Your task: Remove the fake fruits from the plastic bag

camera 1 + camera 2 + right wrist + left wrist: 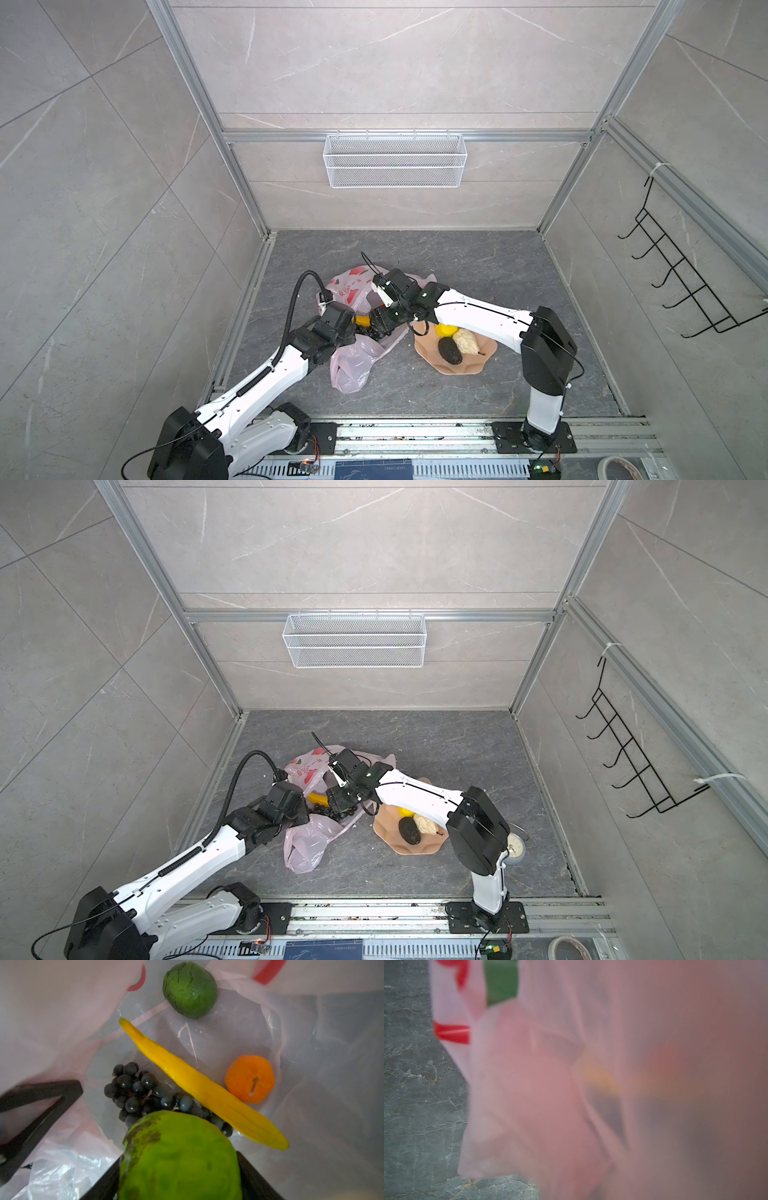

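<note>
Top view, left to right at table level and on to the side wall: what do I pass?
pink bag → dark oval fruit → cream lumpy fruit → black hook rack

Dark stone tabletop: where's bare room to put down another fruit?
Widest bare stretch: the dark marbled tabletop between the back wall and the pale pink plastic bag. A narrower strip runs between the bag, the peach scalloped plate and the front rail. Crowded: the middle, around the bag's mouth and the plate.
</note>
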You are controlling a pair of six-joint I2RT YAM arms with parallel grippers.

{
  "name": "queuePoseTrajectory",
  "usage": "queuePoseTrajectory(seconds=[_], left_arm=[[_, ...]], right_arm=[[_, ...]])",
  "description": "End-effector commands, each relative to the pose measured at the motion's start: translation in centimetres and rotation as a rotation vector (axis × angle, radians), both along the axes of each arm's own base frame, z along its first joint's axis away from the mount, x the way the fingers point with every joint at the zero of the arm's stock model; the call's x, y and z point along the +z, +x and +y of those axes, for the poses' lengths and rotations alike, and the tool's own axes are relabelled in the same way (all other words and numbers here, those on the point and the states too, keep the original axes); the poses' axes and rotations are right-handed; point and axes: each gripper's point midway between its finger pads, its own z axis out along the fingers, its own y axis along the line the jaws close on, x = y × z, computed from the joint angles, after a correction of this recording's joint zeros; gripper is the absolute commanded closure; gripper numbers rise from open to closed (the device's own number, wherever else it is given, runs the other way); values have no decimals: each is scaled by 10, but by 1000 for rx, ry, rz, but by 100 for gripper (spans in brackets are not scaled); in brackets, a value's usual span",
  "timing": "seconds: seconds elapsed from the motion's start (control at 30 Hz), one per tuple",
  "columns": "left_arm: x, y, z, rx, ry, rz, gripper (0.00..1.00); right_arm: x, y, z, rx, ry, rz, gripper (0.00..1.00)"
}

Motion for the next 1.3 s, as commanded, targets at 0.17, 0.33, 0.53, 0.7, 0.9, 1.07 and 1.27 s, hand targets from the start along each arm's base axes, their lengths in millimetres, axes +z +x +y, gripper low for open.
queuePoseTrajectory(seconds=[0.17,0.33,0.53,0.7,0.9,1.07,1.27], left_arm=[[11,8,-1,18,-8,-26,92],[13,8,-1,20,-8,-25,92],[13,6,3,14,18,-19,92],[7,4,10,30,56,-10,91],[5,2,4,29,6,2,91],[10,4,5,27,13,-9,91],[16,6,2,17,-81,10,91]], right_arm=[[38,-18,-30,-59,32,-70,30],[44,-26,-38,-82,56,-50,30],[65,-49,-70,-111,68,-33,30],[67,-58,-130,-218,-41,-116,31],[61,-67,-171,-292,-154,-128,31],[41,-60,-196,-384,-307,-156,32],[28,-57,-183,-363,-384,-195,32]])
